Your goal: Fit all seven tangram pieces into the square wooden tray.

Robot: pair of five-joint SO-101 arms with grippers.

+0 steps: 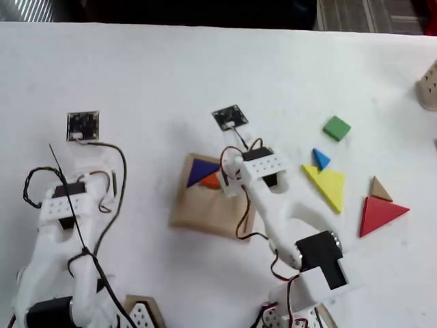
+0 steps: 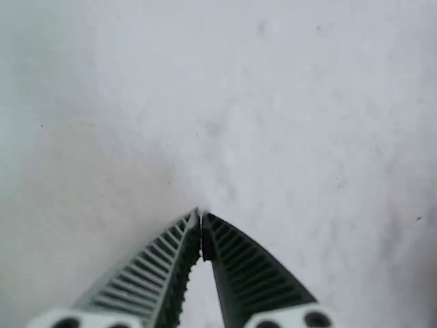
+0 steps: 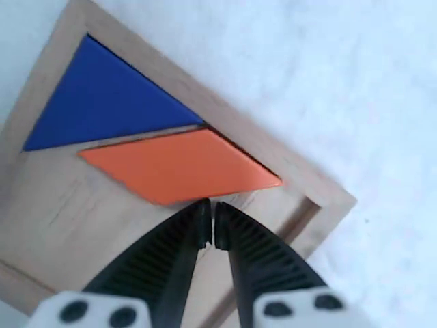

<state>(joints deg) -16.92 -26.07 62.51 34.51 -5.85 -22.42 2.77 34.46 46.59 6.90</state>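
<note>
White tabletop carries the square wooden tray (image 1: 205,213), which lies turned at a slant in the middle of the high view, and two of the seven pieces are already seated in it: a large blue triangle (image 3: 102,102) fills one corner against the rim, and an orange parallelogram (image 3: 177,164) lies flush along the triangle's long edge, leaving the rest of the tray floor bare. Directly over the tray hangs the right gripper (image 3: 210,222), its jaws pressed together on nothing, the tips just beside the parallelogram's near edge; whether they touch the wood cannot be told. The other five pieces lie loose on the table well apart from the tray, all on the right arm's outer side: a yellow triangle (image 1: 328,184) nearest, its long edge running diagonally away from the tray, a small blue triangle (image 1: 320,158) touching or nearly touching its upper corner, a green square (image 1: 336,128) beyond that, and farther out a red triangle (image 1: 381,214) with a small tan triangle (image 1: 379,189) just above it. The left gripper (image 2: 202,219) is also closed and empty, poised over bare table on the far side of the tray from the loose pieces, so the right arm is judged much the nearer one for the yellow triangle, which would need the jaws opened first
</note>
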